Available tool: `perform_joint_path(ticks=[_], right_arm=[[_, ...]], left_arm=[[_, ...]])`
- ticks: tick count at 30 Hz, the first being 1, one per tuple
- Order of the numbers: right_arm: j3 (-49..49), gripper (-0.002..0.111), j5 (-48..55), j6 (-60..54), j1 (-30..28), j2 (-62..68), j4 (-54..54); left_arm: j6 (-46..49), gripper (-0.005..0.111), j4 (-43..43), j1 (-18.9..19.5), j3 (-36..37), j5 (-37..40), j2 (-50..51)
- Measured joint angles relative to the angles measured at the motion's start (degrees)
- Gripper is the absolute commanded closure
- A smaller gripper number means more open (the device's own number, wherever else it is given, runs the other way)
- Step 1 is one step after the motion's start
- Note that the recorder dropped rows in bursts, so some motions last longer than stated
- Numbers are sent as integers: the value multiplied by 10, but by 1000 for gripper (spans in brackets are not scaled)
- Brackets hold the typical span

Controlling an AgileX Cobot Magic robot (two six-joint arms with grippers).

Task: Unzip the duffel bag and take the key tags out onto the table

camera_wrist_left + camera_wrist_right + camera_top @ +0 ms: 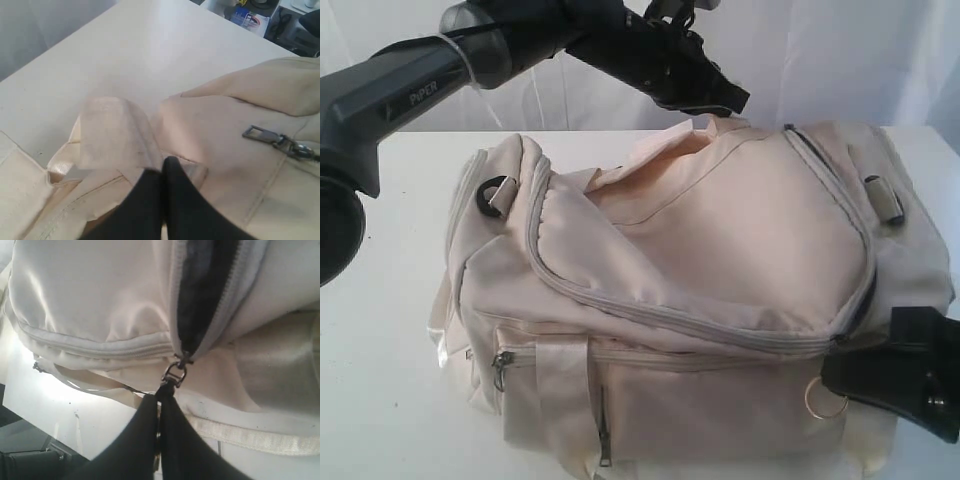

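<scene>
The cream duffel bag lies on the white table. My left gripper reaches across to the bag's far top edge, where it is shut on the cream fabric edge of the opening and holds it up. At the bag's near right corner my right gripper is shut on the metal zipper pull of the main zip. Above that pull the zip stands parted, and dark grey lining shows in the gap. A thin metal ring hangs under the right fingers. The key tags are out of view.
Another metal zipper pull lies on the bag close to my left gripper. Front pocket zips have pulls hanging. A dark buckle sits at the bag's left end. Bare table spreads behind the bag.
</scene>
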Motion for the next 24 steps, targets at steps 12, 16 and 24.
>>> perform_joint_path(ticks=[12, 16, 24], right_arm=[[28, 108, -59, -7, 0, 22, -40], [28, 108, -58, -5, 0, 29, -38], [40, 108, -61, -9, 0, 29, -27]], left_arm=[[0, 107, 0, 0, 0, 10, 0], [0, 107, 0, 0, 0, 13, 0], [0, 107, 0, 0, 0, 17, 0]])
